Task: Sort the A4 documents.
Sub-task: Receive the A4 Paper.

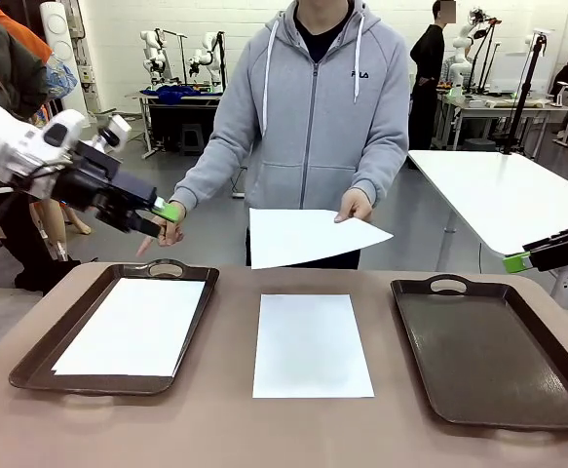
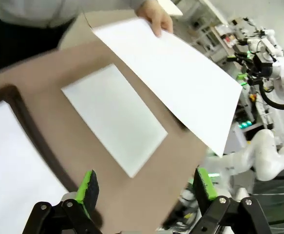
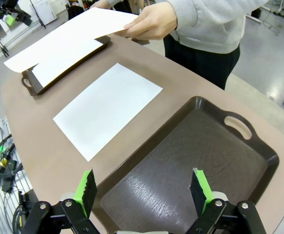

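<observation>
The left gripper reaches in from 9 o'clock in the front view, jaws apart and empty, its tip hiding part of the person's hand. The right gripper, also spread and empty, hovers over the right tray, its arm cut off at 3 o'clock. One A4 sheet lies in the left tray, a second sheet on the table between, a third sheet held above at 12 o'clock.
</observation>
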Robot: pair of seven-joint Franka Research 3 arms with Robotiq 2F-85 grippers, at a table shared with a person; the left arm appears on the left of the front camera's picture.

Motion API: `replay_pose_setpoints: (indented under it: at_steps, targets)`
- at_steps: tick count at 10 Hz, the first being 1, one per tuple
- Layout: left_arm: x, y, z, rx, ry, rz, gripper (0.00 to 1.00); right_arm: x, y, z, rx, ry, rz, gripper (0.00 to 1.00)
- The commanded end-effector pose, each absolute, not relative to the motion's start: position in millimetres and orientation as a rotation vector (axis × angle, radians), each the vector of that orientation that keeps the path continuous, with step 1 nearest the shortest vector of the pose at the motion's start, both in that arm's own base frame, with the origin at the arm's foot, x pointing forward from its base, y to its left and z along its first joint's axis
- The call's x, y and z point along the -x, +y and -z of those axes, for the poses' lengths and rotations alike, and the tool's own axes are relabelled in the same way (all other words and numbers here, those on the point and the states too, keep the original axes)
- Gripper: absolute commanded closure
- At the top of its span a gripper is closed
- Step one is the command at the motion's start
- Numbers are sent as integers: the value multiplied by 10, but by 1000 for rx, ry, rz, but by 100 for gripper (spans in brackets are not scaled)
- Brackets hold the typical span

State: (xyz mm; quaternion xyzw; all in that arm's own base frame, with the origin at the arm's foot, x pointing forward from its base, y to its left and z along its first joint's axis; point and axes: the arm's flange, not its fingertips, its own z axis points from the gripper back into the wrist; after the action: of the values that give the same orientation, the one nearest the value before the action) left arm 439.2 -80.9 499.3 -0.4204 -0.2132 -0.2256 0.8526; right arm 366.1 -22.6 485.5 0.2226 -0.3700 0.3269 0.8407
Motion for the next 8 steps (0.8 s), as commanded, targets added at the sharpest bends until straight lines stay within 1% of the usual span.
replay_pose_setpoints:
  at_steps: [1, 2, 3, 4, 5, 6, 8]
  targets:
    - [-4480, -935, -4892, 1007, -297, 355, 0, -3695, -227, -4818, -496, -802, -699, 0]
    - [-4556, -1034, -4751, 1086, -221, 299, 0, -3695, -227, -4818, -496, -802, -699, 0]
    - [-4633, -1085, -4609, 1214, -165, 233, 0, -3695, -227, -4818, -496, -802, -699, 0]
    - [-4701, -1129, -4465, 1290, -117, 165, 0, -3695, -227, -4818, -496, -802, -699, 0]
    - [-4753, -1185, -4376, 1340, -103, 145, 0, -3695, -227, -4818, -496, -802, -699, 0]
    - [-4824, -1235, -4325, 1398, -127, 135, 0, -3695, -227, -4818, -496, -802, -699, 0]
    - [-4944, -1390, -4220, 1427, -117, 130, 0, -3695, -227, -4818, -496, -802, -699, 0]
